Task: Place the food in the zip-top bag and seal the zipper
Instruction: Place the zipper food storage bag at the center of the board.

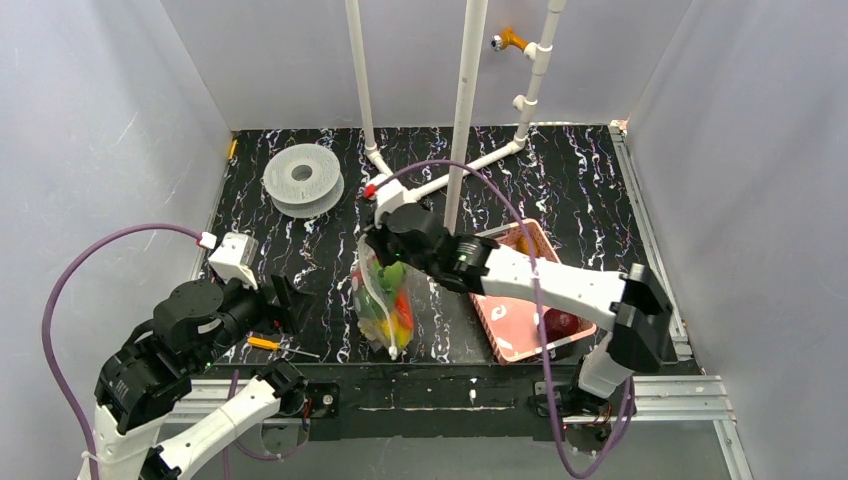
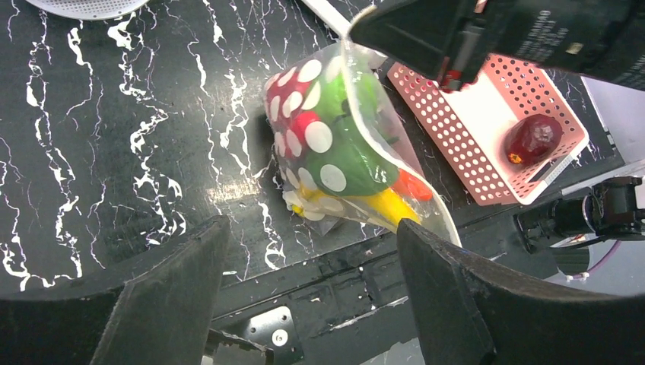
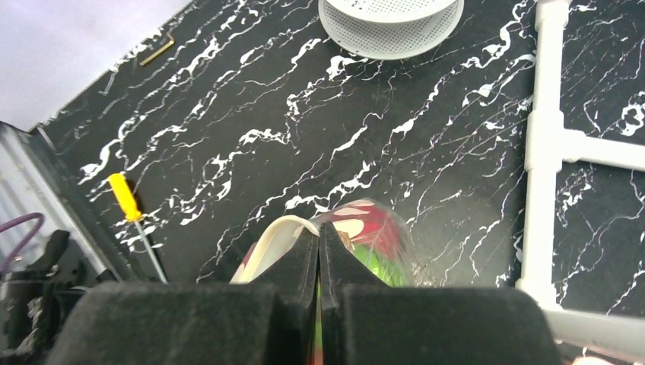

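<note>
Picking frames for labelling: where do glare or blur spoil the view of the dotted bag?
Top external: evenly lit, the bag sharp but small. Left wrist: crisp, with sheen on the table beside it. Right wrist: bag blurred just past the right gripper.

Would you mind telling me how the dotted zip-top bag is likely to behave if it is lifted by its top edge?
Probably floppy: the zip-top bag sags and creases below where the right gripper pinches its edge. Likely bottom-heavy, since the food is bunched low inside. Its glossy film looks slippery, so it might slip from the grip.
</note>
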Tool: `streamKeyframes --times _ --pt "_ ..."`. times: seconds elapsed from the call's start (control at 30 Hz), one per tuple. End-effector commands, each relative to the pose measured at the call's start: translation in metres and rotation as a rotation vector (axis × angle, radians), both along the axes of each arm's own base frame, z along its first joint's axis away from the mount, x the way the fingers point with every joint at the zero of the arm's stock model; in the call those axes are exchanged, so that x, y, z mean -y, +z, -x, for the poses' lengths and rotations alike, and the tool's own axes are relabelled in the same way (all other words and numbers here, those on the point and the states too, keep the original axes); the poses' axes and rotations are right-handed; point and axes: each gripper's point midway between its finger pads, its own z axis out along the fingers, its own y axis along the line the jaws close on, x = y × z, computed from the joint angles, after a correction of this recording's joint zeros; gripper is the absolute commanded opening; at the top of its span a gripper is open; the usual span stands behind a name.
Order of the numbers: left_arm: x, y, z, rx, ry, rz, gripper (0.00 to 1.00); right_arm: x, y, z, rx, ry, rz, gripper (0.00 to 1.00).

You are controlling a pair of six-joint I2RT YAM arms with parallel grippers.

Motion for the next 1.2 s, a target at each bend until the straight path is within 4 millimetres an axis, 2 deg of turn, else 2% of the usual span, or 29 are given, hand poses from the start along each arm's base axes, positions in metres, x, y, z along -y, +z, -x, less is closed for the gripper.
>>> streamKeyframes --times 0.0,0.1,0.13,0.23,0.4,0.47,0.7,0.8,0.9,1.0,1.07,1.17 --pt "-0.005 0.001 0.001 -0.004 0.017 -0.009 0.8 -0.027 0.019 -0.016 0.057 -0.002 0.047 0.01" --pt "-0.006 -0.001 0.003 -0.011 0.017 -0.01 0.82 -0.052 0.019 -0.027 0.054 0.006 0.088 0.01" --pt "-0.006 -0.002 0.003 -0.013 0.015 -0.009 0.82 -0.062 0.011 -0.032 0.051 0.009 0.108 0.01" --pt "-0.006 -0.002 0.006 -0.015 0.009 -0.005 0.83 -0.084 0.013 -0.044 0.058 0.009 0.097 0.01" --pt "-0.006 0.002 0.007 -0.002 0.006 0.003 0.87 -0.098 0.007 -0.064 0.058 -0.014 0.112 0.01" --pt "-0.006 0.003 0.006 0.002 0.005 0.001 0.87 -0.1 0.016 -0.068 0.039 -0.008 0.076 0.01" --pt "-0.011 0.016 0.002 0.053 0.036 0.014 0.88 -0.116 0.075 -0.08 -0.051 0.035 -0.157 0.01" --pt "-0.014 0.023 0.002 0.071 0.044 0.026 0.89 -0.128 0.098 -0.079 -0.07 0.059 -0.237 0.01" --pt "-0.016 0.025 0.003 0.075 0.05 0.029 0.89 -0.129 0.117 -0.08 -0.065 0.051 -0.304 0.01" --pt "-0.016 0.023 0.004 0.066 0.052 0.032 0.89 -0.116 0.109 -0.08 -0.076 0.039 -0.298 0.01" --pt "-0.015 0.022 0.005 0.059 0.05 0.033 0.89 -0.107 0.082 -0.075 -0.074 0.061 -0.238 0.01" --pt "-0.013 0.022 0.004 0.056 0.045 0.04 0.89 -0.084 0.027 -0.056 -0.058 0.131 -0.095 0.01"
